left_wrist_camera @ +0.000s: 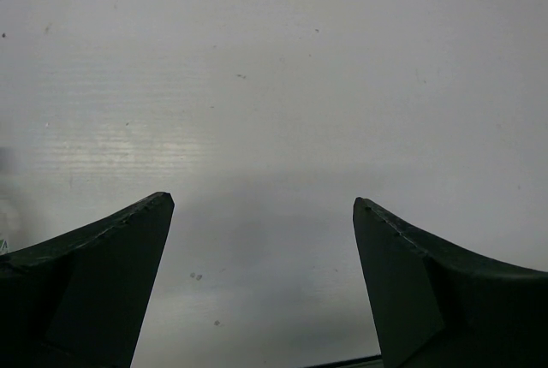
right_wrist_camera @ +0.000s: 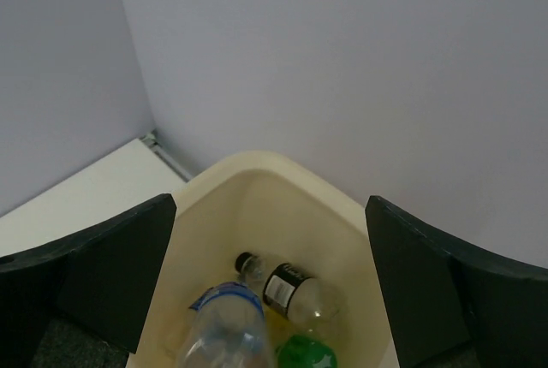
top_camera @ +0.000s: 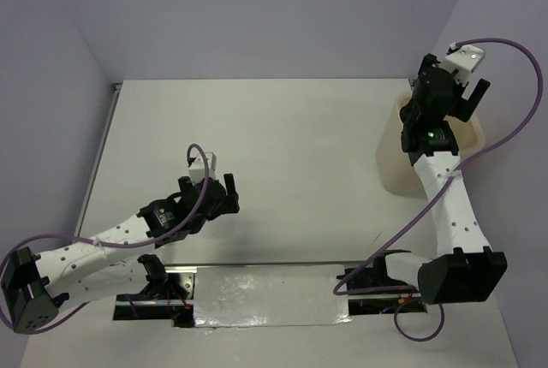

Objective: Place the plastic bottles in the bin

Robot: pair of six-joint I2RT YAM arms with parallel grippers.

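My right gripper (top_camera: 449,98) (right_wrist_camera: 270,214) hangs open straight over the cream bin (top_camera: 391,167) (right_wrist_camera: 257,167) at the table's far right, and its fingers hold nothing. Inside the bin lie a clear bottle with a dark label (right_wrist_camera: 300,293), a green bottle (right_wrist_camera: 306,356) and, nearest the camera and blurred, a clear bottle with a blue label (right_wrist_camera: 227,329). My left gripper (top_camera: 224,201) (left_wrist_camera: 264,203) stands open low over the white table (left_wrist_camera: 274,86) at the near left, with nothing between its fingers. The edge of a clear bottle shows on the table.
The white table (top_camera: 282,145) fills the middle of the top view. A shiny metal strip (top_camera: 265,295) runs along the near edge between the arm bases. Lilac walls close in behind and beside the bin, which sits in the right corner.
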